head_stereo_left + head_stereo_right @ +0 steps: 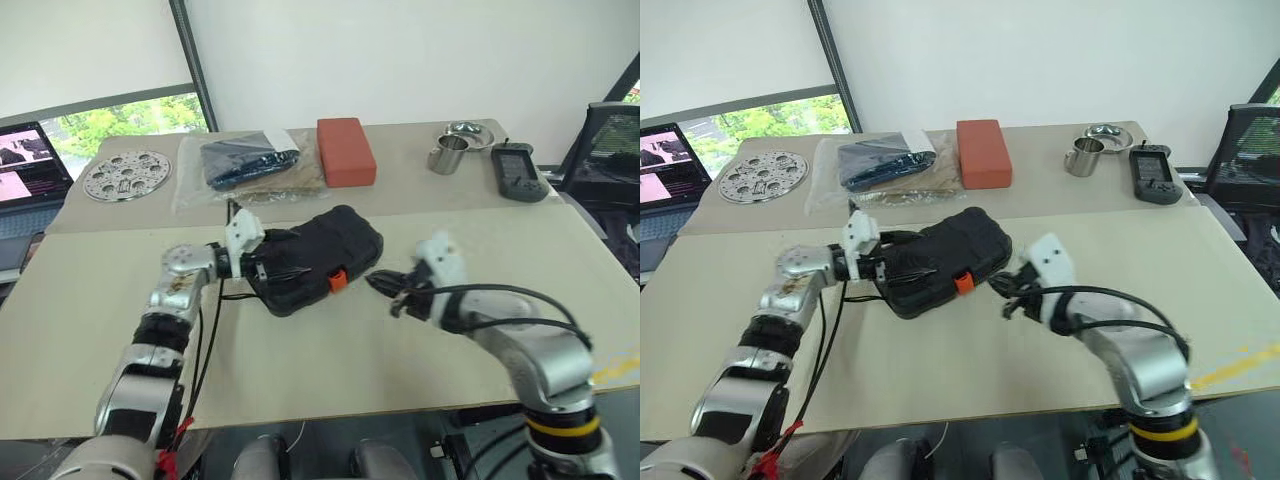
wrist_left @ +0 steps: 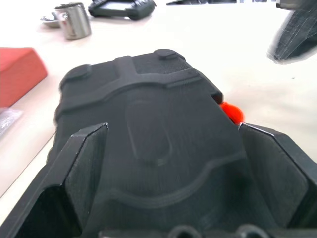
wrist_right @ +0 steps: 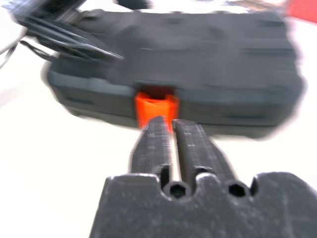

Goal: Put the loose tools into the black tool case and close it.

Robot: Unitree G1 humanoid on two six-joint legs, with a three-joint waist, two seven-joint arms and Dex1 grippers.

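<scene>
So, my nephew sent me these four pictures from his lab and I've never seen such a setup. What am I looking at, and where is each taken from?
It is a two-armed robot at a table. Two pictures come from cameras in its head, looking down over its arms. The other two come from cameras on its wrists, looking along the black fingers. A closed black tool case with an orange latch lies in the middle. The left gripper is open around one end of it. The right gripper points at the latch, fingers nearly together, holding nothing. Further back lie a red box, a clear bag, a metal disc and a steel cup.
</scene>
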